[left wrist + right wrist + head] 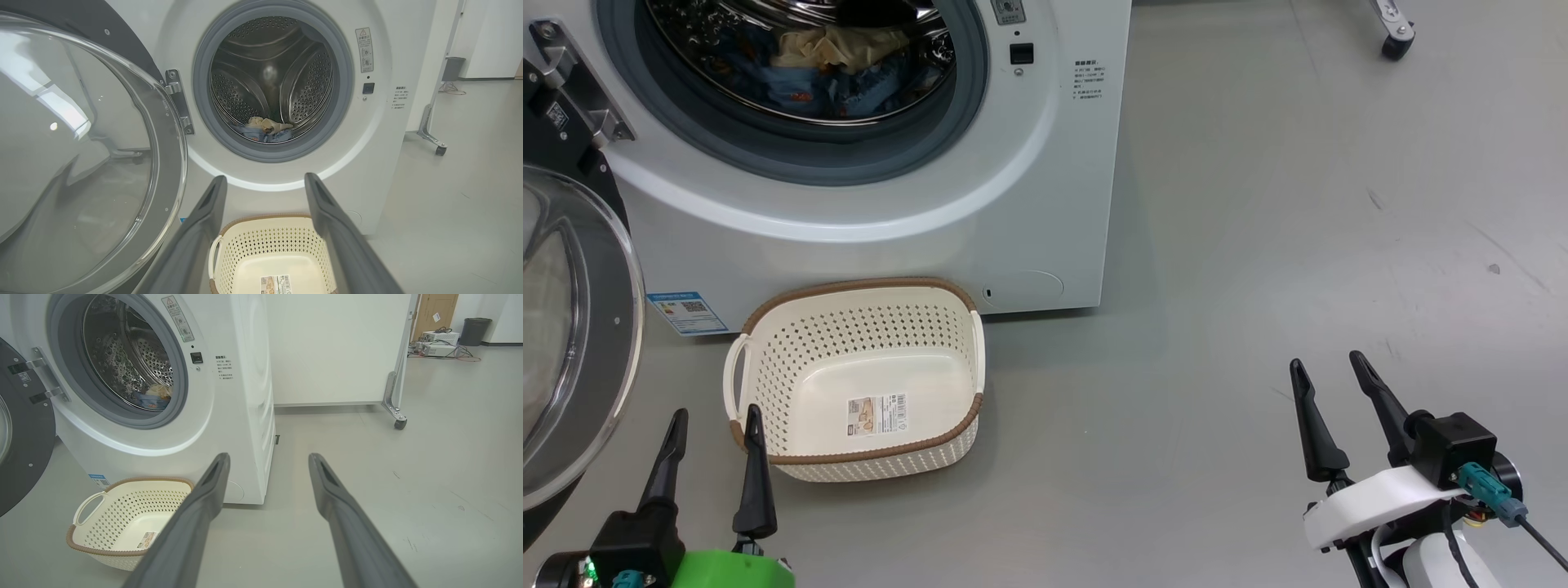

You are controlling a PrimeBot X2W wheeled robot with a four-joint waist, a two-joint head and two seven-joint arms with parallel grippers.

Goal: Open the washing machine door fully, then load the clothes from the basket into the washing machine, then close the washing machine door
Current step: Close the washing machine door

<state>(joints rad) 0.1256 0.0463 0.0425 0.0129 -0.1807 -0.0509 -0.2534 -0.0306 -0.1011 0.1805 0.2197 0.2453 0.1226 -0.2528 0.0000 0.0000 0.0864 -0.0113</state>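
Cream perforated basket (858, 286) is sitting empty; soft blue clothes (849, 82) are lying in steel drum (698, 41); round black door (580, 343) is awaiting closing. Left end effector (717, 412), right end effector (1325, 359): released.

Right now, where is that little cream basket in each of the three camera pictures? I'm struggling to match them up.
Head view: the basket sits lower left of centre, on the floor, empty.
Left wrist view: bottom centre, between the fingers of the left gripper, cut by the bottom edge.
Right wrist view: lower left, beside the right gripper.
Shared landmark: the washing machine right behind it, drum open.
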